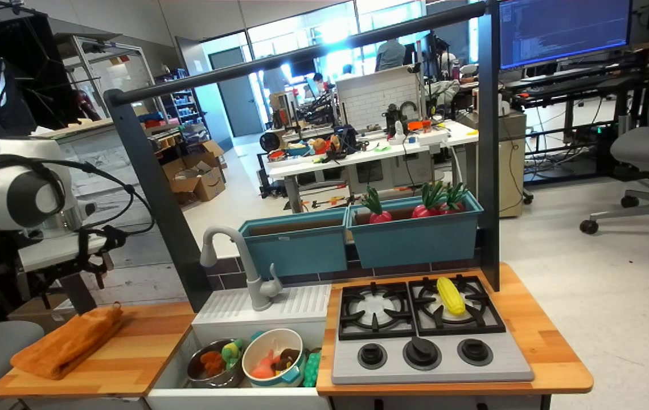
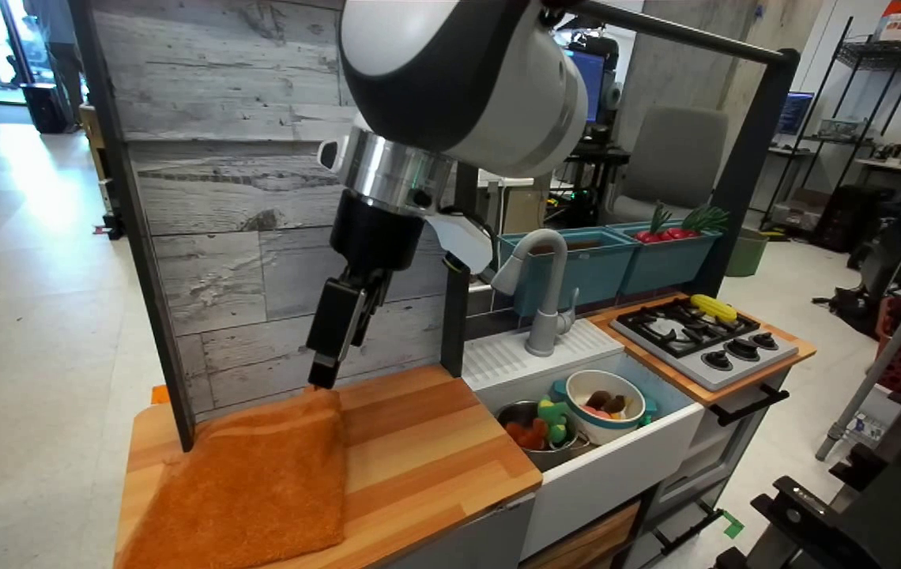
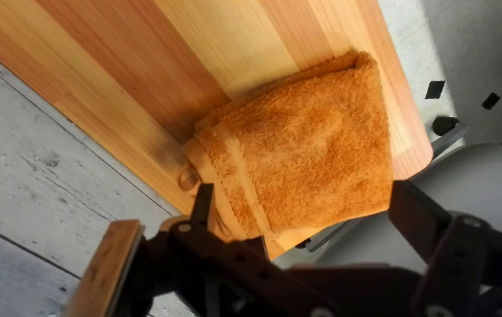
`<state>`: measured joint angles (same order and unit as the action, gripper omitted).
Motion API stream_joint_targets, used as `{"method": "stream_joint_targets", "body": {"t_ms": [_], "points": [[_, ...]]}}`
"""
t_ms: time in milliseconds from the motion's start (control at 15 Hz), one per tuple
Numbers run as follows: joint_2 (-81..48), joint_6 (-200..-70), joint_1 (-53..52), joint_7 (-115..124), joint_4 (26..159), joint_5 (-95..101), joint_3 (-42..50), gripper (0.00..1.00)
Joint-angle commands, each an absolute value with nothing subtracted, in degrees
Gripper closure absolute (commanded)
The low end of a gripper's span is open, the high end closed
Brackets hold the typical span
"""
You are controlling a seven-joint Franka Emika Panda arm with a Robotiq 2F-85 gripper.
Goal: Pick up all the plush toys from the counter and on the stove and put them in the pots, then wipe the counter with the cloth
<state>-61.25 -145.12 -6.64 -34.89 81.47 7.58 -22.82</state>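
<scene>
I hold my gripper (image 3: 306, 211) wide above the cloth (image 3: 304, 154), which lies folded on the counter (image 3: 242, 39). Farther off, in the sink (image 2: 624, 478), toys (image 2: 553, 419) sit in both pots (image 2: 597, 428); beyond them I see yellow corn (image 2: 713, 309) on the stove (image 1: 448, 364).

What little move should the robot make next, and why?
Probably lower the gripper onto the orange cloth and close on it. Its jaws stand open above the cloth on the counter, and plush toys sit in the steel pot and the pale pot, so wiping seems next. I can't tell whether the yellow corn on the stove is plush.
</scene>
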Motion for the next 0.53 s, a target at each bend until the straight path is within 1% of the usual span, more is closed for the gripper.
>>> {"method": "stream_joint_targets", "body": {"t_ms": [0,267,467], "points": [[-60.7,-144.4,-7.8,-33.0,81.9,6.3,-21.0,0.0],[-62.9,-140.8,-11.6,-29.4,78.6,7.2,-19.7,0.0],[-65.0,-140.3,-17.7,-26.0,74.5,9.8,-16.8,0.0]]}}
